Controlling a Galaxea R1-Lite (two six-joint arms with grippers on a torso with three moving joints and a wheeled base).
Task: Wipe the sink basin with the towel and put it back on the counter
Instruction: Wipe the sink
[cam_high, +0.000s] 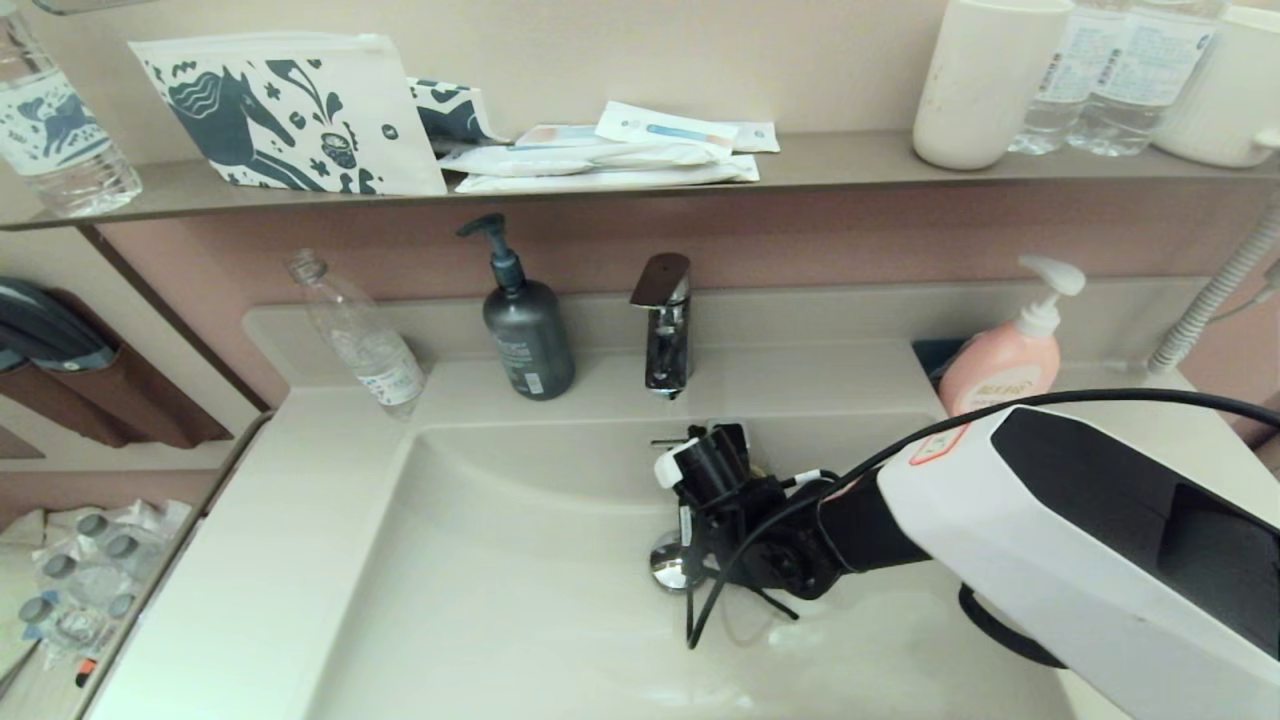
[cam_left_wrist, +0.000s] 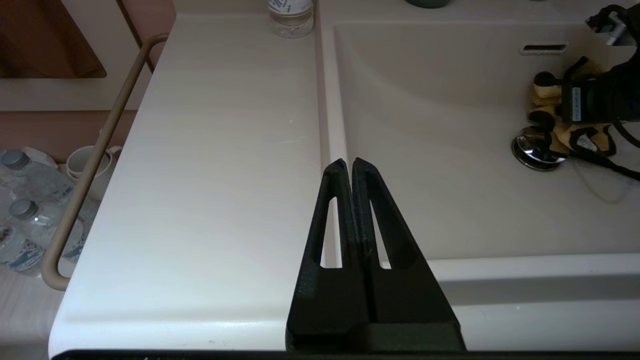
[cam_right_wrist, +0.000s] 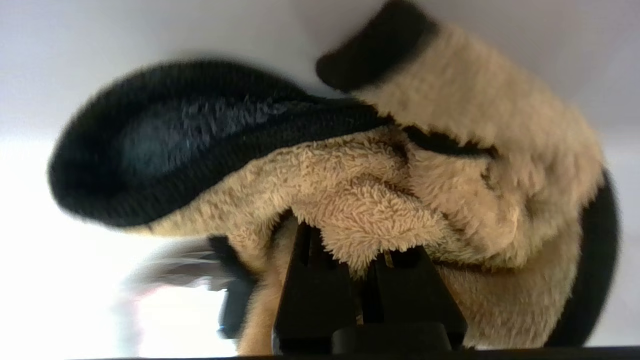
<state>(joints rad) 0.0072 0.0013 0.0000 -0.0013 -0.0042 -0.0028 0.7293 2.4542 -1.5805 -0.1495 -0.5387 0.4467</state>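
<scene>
Item one: my right pincer (cam_right_wrist: 367, 250), reaching down into the sink basin (cam_high: 480, 560), fingers clamped on the towel (cam_right_wrist: 400, 200); the bunched yellow pile and black edging are pressed against the basin floor ahead of the fingertips. Item two: drain plug (cam_left_wrist: 537, 147), just beside this pincer and touching the towel's edge. Item three: overflow slot (cam_left_wrist: 544, 48), on the back wall beyond it. Item four: my left pincer (cam_left_wrist: 348, 165), fingers pressed together, holding nothing, hanging over the counter (cam_left_wrist: 210, 175) at the basin's left rim, well apart from the towel.
</scene>
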